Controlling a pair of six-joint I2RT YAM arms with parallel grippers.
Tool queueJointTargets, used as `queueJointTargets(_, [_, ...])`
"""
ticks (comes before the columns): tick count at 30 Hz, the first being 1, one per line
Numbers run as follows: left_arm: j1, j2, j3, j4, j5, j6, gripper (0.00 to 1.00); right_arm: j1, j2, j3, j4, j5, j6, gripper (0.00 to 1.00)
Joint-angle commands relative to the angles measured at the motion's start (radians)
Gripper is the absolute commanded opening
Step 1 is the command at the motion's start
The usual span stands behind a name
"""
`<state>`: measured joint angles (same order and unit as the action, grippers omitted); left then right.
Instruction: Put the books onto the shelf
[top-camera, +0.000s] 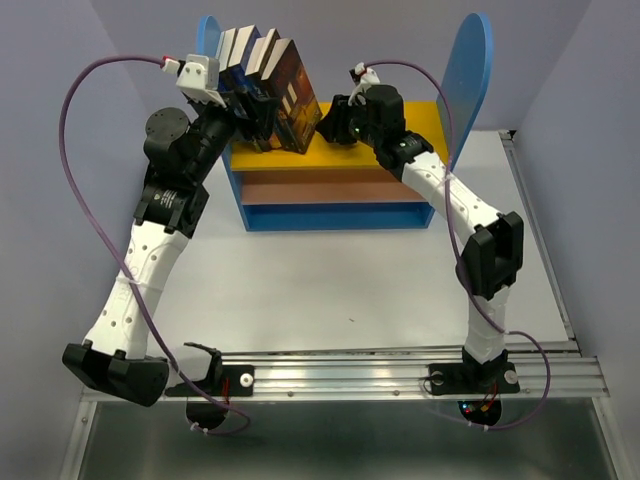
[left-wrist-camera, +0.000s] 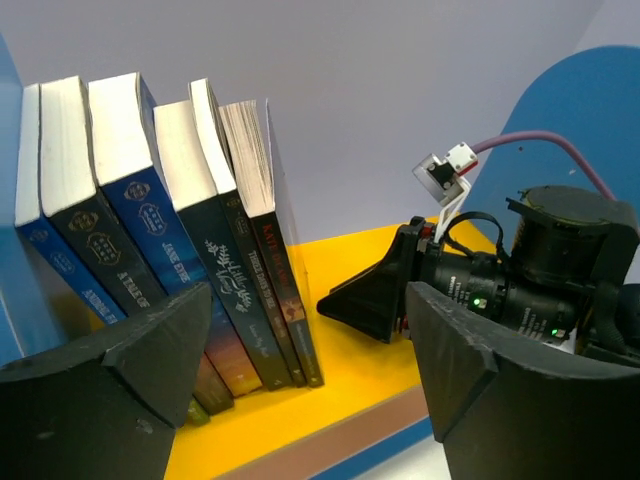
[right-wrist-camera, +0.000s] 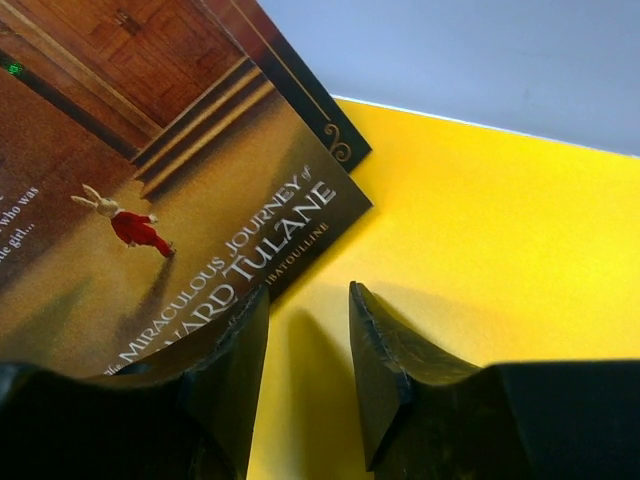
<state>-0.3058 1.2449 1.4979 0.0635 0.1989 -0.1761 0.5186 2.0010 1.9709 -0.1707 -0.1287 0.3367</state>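
Glossy yellow shelf board (right-wrist-camera: 500, 220) carries leaning paperbacks (left-wrist-camera: 180, 220); left gripper (left-wrist-camera: 305, 300) gapes empty, right gripper (right-wrist-camera: 308, 295) narrowly parted, empty.

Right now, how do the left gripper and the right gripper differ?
The left gripper has jaws wide apart, the right gripper narrowly parted. The left gripper faces the spines of the books, the right gripper sits beside the cover of the end book. Both hold nothing.

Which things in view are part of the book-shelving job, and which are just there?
Job:
- books, standing on top of the shelf
- left gripper
- right gripper

Just there:
- purple cables
- metal rail
- table
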Motion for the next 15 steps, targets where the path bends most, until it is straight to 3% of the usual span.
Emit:
queueJointTargets(1, [0.002,-0.077,-0.031,0.047,-0.047,0.003,0.96,0.006,-0.079,-0.033,0.025,0.101,0.005,0.46])
queueJointTargets(6, [0.002,-0.148,-0.076,0.016,-0.133,-0.006,0.99,0.006,-0.14,-0.064,0.036,0.172,-0.019,0.57])
queueJointTargets(9, [0.002,-0.229,-0.126,-0.014,-0.257,-0.037,0.99,0.006,-0.22,-0.112,0.045,0.202,-0.039,1.0])
queueJointTargets(15, [0.002,-0.379,-0.249,-0.178,-0.536,-0.141,0.99,0.006,-0.401,-0.298,0.039,0.189,-0.044,1.0])
